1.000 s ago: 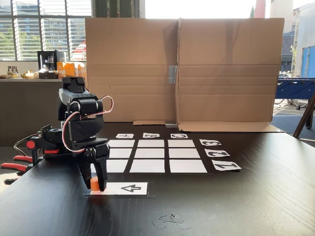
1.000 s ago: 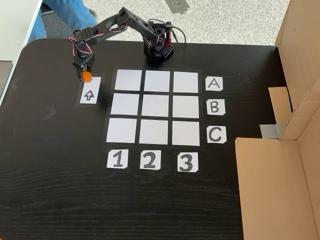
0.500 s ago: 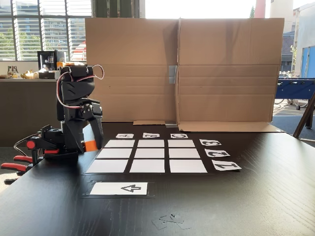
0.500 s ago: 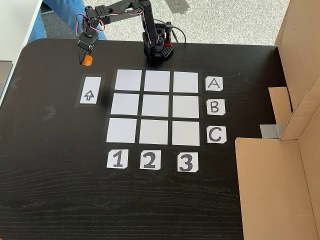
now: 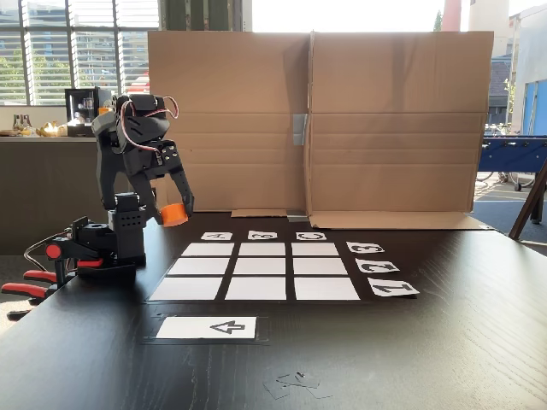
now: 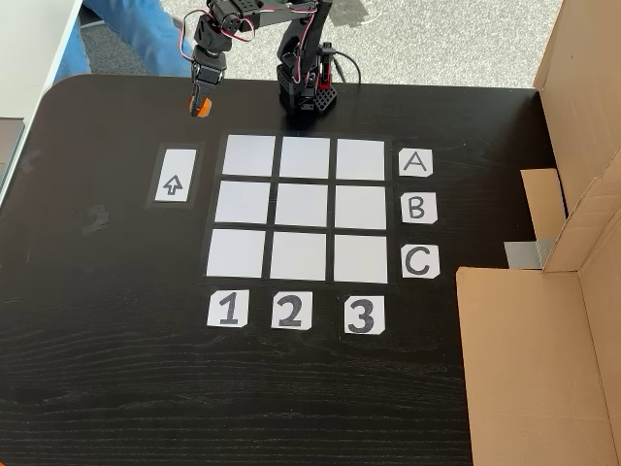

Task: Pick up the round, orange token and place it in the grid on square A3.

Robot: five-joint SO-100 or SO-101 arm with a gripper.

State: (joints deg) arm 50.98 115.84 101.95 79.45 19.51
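Carrying the token (image 6: 201, 109) clamped in the end effector (image 6: 202, 103); should swing toward 3 o'clock to square A3 (image 6: 361, 158), lower gently w/o tilting

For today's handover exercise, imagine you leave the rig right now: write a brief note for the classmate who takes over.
Gripper: shut on the token, held up in the air, clear of the table.
Token: in the side fixed view it hangs above the table near the arm's base; in the top fixed view it sits left of the grid, above the arrow card.
Done: token picked up; arrow card is bare.
Left: carry it across to square A3, in the row tagged A and column tagged 3, lower it, open the gripper, back away.
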